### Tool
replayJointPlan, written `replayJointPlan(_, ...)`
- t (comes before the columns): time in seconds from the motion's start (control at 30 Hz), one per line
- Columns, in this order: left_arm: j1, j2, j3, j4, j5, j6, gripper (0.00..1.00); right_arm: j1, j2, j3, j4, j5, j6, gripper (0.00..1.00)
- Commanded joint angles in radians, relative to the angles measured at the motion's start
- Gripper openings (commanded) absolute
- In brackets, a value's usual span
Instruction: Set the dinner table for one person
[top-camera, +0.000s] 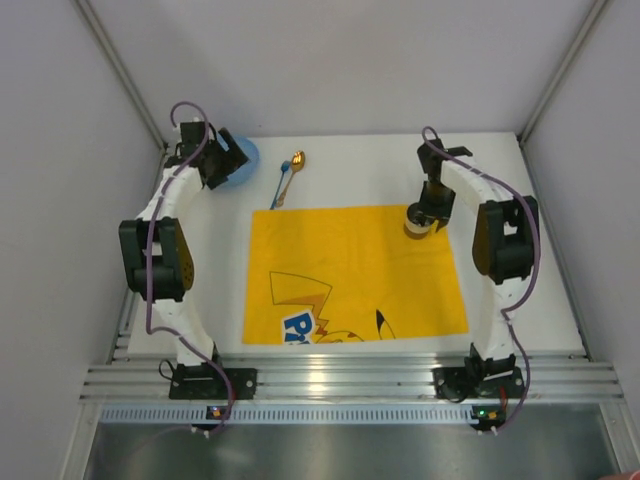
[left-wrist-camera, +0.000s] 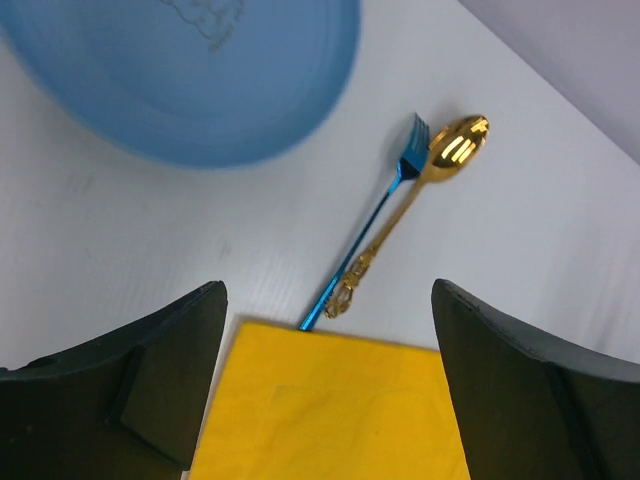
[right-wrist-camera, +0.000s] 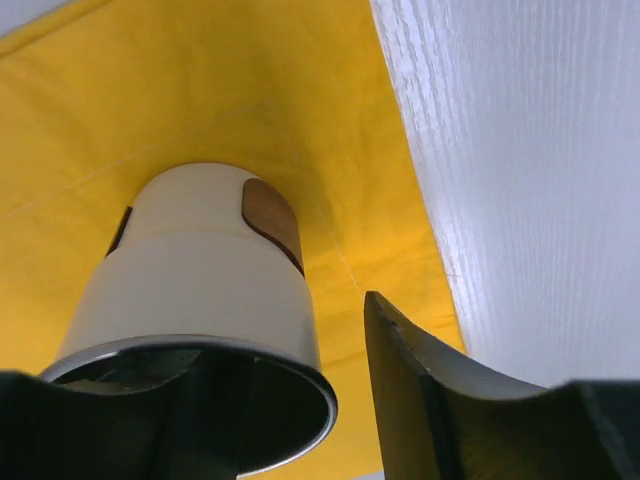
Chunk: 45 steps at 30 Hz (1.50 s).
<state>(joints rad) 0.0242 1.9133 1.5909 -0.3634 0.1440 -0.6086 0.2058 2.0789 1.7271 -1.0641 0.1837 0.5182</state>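
- Filling the space under both arms, the white table (top-camera: 520, 290) carries a yellow mat (top-camera: 350, 270) as the setting's base.
- At the mat's far right corner, the right gripper (right-wrist-camera: 285, 340) straddles the wall of the cup (right-wrist-camera: 200, 260). Whether it is clamped or loose, I cannot tell.
- Beyond the mat's far left corner, the left gripper (left-wrist-camera: 328, 300) hangs spread and empty near the fork (left-wrist-camera: 370, 235), spoon (left-wrist-camera: 440, 160) and plate (left-wrist-camera: 190, 70), which are likely to be fetched next.
- Grey walls (top-camera: 60, 120) enclose the table.

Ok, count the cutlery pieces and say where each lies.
2. A blue metal fork and a gold metal spoon lie side by side on the white tabletop beyond the yellow cloth placemat. None seems hidden.
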Motion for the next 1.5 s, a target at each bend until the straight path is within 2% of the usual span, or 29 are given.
replayJointPlan(0.0, 0.036, 0.039, 0.06, -0.02, -0.136, -0.025, 0.88, -0.005, 0.003, -0.035, 0.036, 0.027, 0.042, 0.51)
replayJointPlan(0.03, 0.042, 0.073, 0.085, -0.031, -0.135, -0.031, 0.88, -0.003, 0.003, -0.043, 0.036, 0.023, 0.046, 0.71)
replayJointPlan(0.13, 0.06, 0.131, 0.147, -0.083, -0.234, -0.052, 0.87, -0.005, -0.006, -0.044, 0.024, 0.022, 0.043, 0.91)
replayJointPlan(0.23, 0.078, 0.168, 0.193, -0.129, -0.297, -0.066, 0.87, -0.003, -0.077, -0.049, 0.001, 0.026, 0.04, 0.93)
replayJointPlan(0.47, 0.126, 0.245, 0.213, -0.12, -0.285, -0.103, 0.87, -0.006, -0.279, -0.115, -0.045, 0.033, 0.039, 0.94)
replayJointPlan(0.77, 0.135, 0.334, 0.198, 0.056, -0.198, -0.14, 0.84, -0.016, -0.468, -0.213, -0.103, 0.074, 0.026, 0.94)
replayJointPlan(0.97, 0.135, 0.458, 0.322, 0.075, -0.164, -0.183, 0.61, -0.025, -0.542, -0.29, -0.102, 0.068, 0.025, 0.95)
replayJointPlan(1.0, 0.135, 0.476, 0.345, 0.067, -0.153, -0.186, 0.49, -0.028, -0.548, -0.303, -0.102, 0.066, 0.025, 0.94)
replayJointPlan(1.03, 0.137, 0.496, 0.368, 0.055, -0.15, -0.197, 0.43, -0.029, -0.56, -0.31, -0.103, 0.068, 0.025, 0.94)
replayJointPlan(1.1, 0.137, 0.539, 0.415, 0.034, -0.121, -0.206, 0.21, -0.039, -0.572, -0.323, -0.105, 0.066, 0.022, 0.94)
replayJointPlan(1.13, 0.135, 0.547, 0.422, 0.035, -0.098, -0.218, 0.0, -0.042, -0.588, -0.327, -0.105, 0.066, 0.02, 0.94)
replayJointPlan(1.23, 0.137, 0.538, 0.408, 0.055, -0.057, -0.233, 0.0, -0.062, -0.611, -0.331, -0.108, 0.065, 0.013, 0.94)
replayJointPlan(1.33, 0.135, 0.465, 0.35, 0.112, -0.032, -0.226, 0.0, -0.065, -0.626, -0.324, -0.109, 0.071, 0.0, 0.94)
replayJointPlan(1.47, 0.135, 0.318, 0.276, 0.164, 0.105, -0.204, 0.0, -0.066, -0.641, -0.31, -0.108, 0.077, -0.017, 0.94)
